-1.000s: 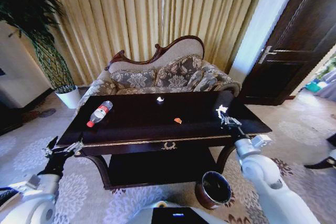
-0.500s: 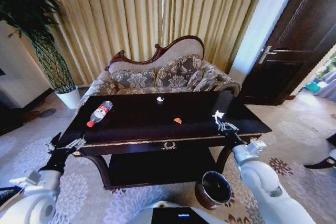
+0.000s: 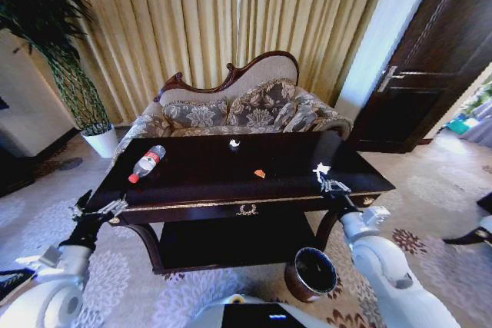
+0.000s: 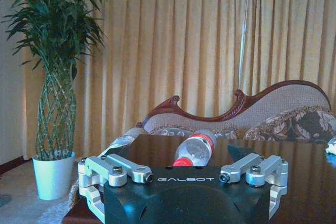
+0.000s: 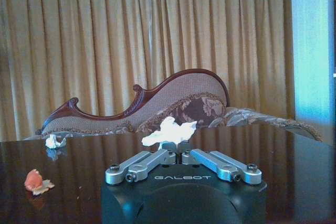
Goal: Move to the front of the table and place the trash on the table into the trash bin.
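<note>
The dark glossy table [image 3: 200, 190] stands right in front of me. Trash lies on it: a clear bottle with a red label [image 3: 146, 164] [image 4: 195, 149] at the left, a small white paper bit [image 3: 234, 144] [image 5: 53, 141] at the back, and an orange-red piece [image 3: 260, 173] [image 5: 34, 181] in the middle. My right gripper [image 3: 329, 183] [image 5: 176, 156] hovers over the table's right front edge, shut on a crumpled white paper [image 3: 321, 168] [image 5: 169, 131]. My left gripper [image 3: 100, 211] [image 4: 187, 178] is open at the table's left front corner, short of the bottle. The reddish-brown trash bin [image 3: 311, 273] stands on the floor below the right gripper.
A carved-back floral sofa [image 3: 246, 109] sits behind the table before gold curtains. A plant in a white pot [image 3: 100, 141] [image 4: 52, 174] stands at the back left, and a dark door [image 3: 430, 74] is at the right. Patterned carpet surrounds the table.
My right gripper has drawn back a little toward the table's front edge with the white paper in it. The left gripper rose slightly. The whole view shifted a bit.
</note>
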`<state>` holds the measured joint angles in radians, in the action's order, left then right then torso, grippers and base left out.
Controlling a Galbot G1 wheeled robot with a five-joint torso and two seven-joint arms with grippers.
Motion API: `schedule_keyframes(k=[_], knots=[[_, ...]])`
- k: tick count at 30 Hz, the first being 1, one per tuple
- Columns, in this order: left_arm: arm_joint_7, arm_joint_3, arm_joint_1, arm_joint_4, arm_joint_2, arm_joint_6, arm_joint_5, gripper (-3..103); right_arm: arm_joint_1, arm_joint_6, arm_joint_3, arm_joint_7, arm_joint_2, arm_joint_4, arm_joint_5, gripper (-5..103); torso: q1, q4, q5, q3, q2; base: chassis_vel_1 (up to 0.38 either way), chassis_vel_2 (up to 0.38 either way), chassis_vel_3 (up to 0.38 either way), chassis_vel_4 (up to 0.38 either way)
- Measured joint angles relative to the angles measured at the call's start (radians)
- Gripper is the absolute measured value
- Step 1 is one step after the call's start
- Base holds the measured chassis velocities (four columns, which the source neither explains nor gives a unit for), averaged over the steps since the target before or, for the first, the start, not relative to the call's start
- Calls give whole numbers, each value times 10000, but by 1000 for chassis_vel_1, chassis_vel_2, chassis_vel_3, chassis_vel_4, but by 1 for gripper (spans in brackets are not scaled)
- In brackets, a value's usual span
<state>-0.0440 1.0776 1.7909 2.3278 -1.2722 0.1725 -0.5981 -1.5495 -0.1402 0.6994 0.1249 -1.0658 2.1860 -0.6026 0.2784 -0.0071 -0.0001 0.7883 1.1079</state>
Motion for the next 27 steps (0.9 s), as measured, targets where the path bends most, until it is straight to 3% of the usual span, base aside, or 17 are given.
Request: schedule_keyframes(k=[27], knots=[[19, -25, 61, 3, -97, 14, 59, 100, -18, 68, -43, 41, -121, -267, 170, 1, -2, -1, 0, -1, 2, 114, -108, -110, 107]])
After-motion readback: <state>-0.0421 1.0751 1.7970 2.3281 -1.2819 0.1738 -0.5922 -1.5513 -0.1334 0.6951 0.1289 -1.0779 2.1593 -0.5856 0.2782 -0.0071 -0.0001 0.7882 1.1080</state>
